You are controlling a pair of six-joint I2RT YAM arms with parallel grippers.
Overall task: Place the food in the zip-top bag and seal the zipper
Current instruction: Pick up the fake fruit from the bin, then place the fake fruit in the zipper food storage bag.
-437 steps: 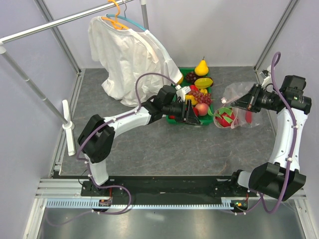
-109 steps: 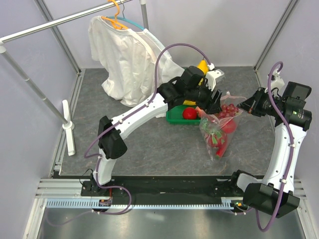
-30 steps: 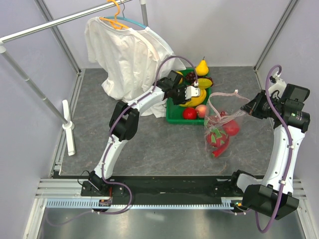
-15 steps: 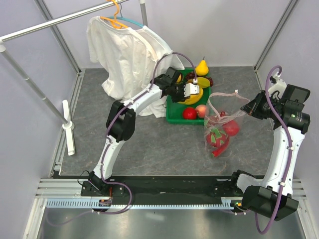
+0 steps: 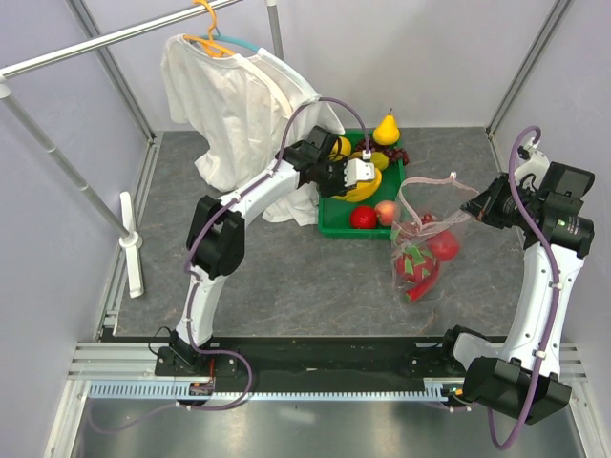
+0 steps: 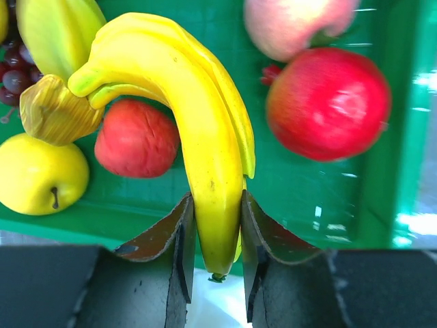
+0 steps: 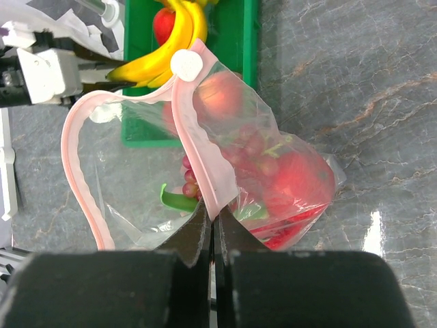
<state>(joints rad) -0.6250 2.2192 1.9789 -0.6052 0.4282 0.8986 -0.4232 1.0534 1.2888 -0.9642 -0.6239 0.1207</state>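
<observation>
Over the green tray (image 5: 331, 229): the left gripper (image 5: 368, 181) is clamped on the banana bunch (image 5: 366, 193), jaws squeezing its lower end from both sides. Can't tell if the bunch is lifted or resting on the tray floor.
Wrist close-up: the banana's tip is tucked between the fingers (image 6: 179, 232), and only a tiny stub pokes out below them.
Next to the bananas, inside the tray: a lumpy red piece (image 6: 136, 140), a yellow apple-ish fruit (image 6: 41, 171) and a ribbed tan piece (image 6: 58, 109) touching the bunch's stem end. Dark grapes (image 6: 13, 75) are chopped off by the frame edge.
Rest of the tray: a red apple (image 6: 328, 102), and a peach (image 6: 293, 27) that's half out of frame. A yellow pear (image 5: 386, 129) sits at the tray's far end.
Just right of the tray: the zip-top bag (image 5: 425, 253) is held upright with its mouth gaping open. Its bottom looks to be resting on the table.
Right gripper (image 5: 474, 205): closed tight on the zipper (image 7: 198, 143), pinching the pink strip on the side of the mouth away from the tray.
Inside the bag: the dragon fruit (image 5: 415, 267), a round red fruit (image 5: 442, 245) and what looks like a grape cluster (image 7: 251, 147). The crinkles and glare make the edges mushy.
Left of the tray: a white T-shirt (image 5: 239, 105) on a hanger, its hem coming down beside the tray's left edge. The left arm crosses in front of it.
</observation>
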